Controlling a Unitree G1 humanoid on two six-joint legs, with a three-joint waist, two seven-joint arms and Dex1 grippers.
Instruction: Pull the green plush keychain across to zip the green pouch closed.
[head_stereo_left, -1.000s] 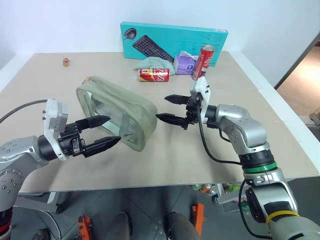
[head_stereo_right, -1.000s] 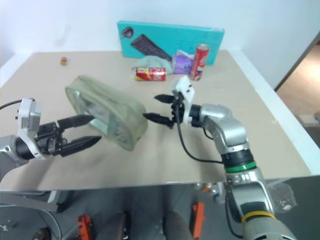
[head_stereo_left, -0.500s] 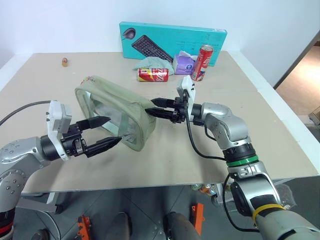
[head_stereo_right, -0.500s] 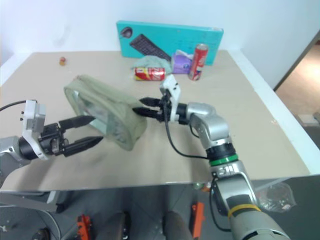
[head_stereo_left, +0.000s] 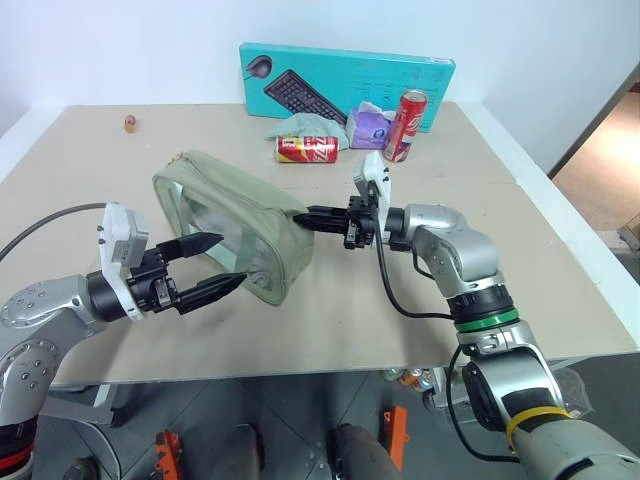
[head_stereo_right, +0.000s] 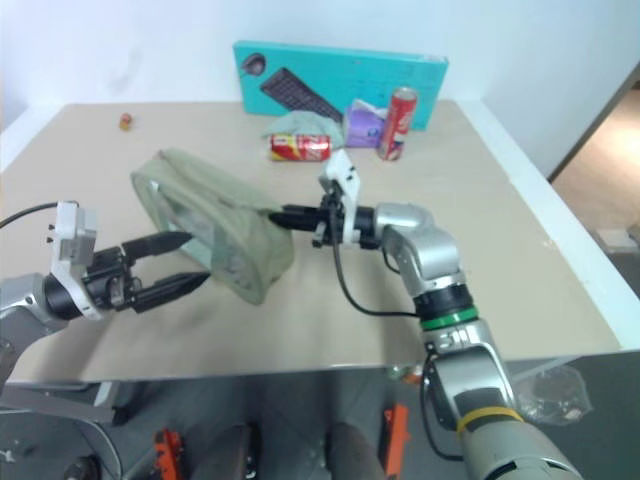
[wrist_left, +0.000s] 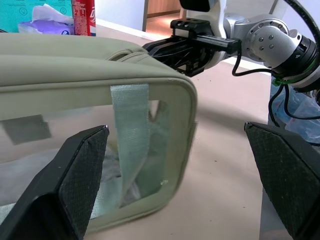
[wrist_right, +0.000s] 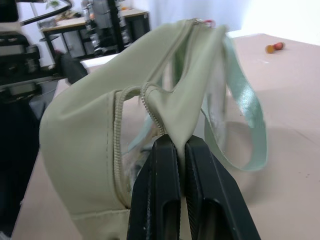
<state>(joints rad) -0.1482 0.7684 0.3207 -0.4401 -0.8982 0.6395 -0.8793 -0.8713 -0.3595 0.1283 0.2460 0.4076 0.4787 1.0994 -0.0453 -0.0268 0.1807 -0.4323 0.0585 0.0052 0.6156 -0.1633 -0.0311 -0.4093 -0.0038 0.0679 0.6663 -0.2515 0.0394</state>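
The green pouch (head_stereo_left: 232, 222) stands on edge near the middle of the table (head_stereo_left: 420, 310), its long axis running from about ten o'clock, far left, to four o'clock, near right, in the head views. It is pale sage fabric with a clear window panel facing the left gripper (head_stereo_left: 212, 266), whose two fingers are spread wide and hold nothing, level with the pouch's near face. The left wrist view adds a pale strap band (wrist_left: 129, 135) running down that window. The right wrist view shows what the head views hide: the right gripper (wrist_right: 176, 150) is clenched on a fold of fabric at the pouch's near-right end, beside the zipper teeth (wrist_right: 118, 150), with a red-pink speck at the far tip. At twelve o'clock lie a teal keyboard box (head_stereo_left: 345, 85), and two red cans (head_stereo_left: 406, 124).
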